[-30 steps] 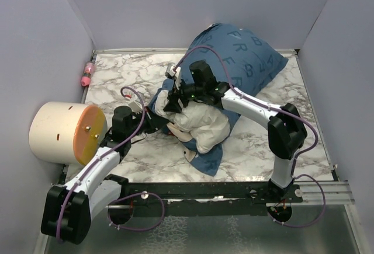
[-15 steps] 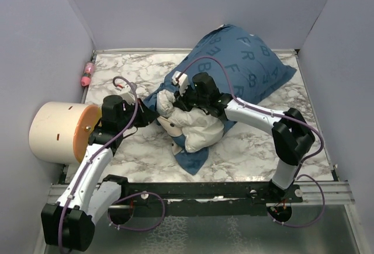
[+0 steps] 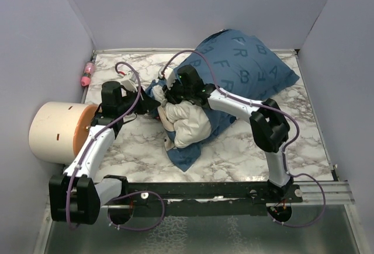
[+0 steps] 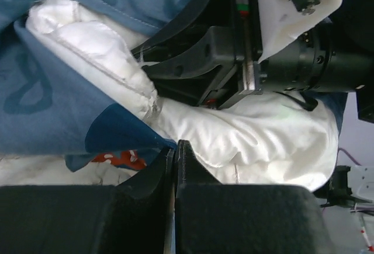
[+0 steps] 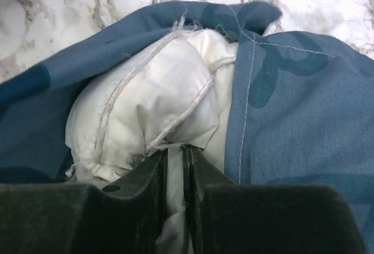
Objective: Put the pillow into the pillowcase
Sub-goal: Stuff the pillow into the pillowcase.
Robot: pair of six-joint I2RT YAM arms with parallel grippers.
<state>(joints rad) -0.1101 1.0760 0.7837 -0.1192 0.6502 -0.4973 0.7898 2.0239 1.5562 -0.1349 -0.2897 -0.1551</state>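
Note:
The blue lettered pillowcase lies plump at the back right, and most of the white pillow is inside it. The pillow's near end bulges out of the opening at the table's middle. My right gripper sits on that exposed end, shut on a pinch of white pillow fabric by a seam, its jaws next to the blue hem. My left gripper is just left of the opening. Its jaws are pressed together at the edge of the pillowcase, against the pillow.
A cream cylinder with an orange face lies at the left edge, beside my left arm. A small pink object sits at the far left wall. Grey walls enclose the marble table on three sides.
My right gripper closed on the pillow's end and moved down. My left gripper moved left and back at the pillowcase edge. More blue fabric now covers the pillow.

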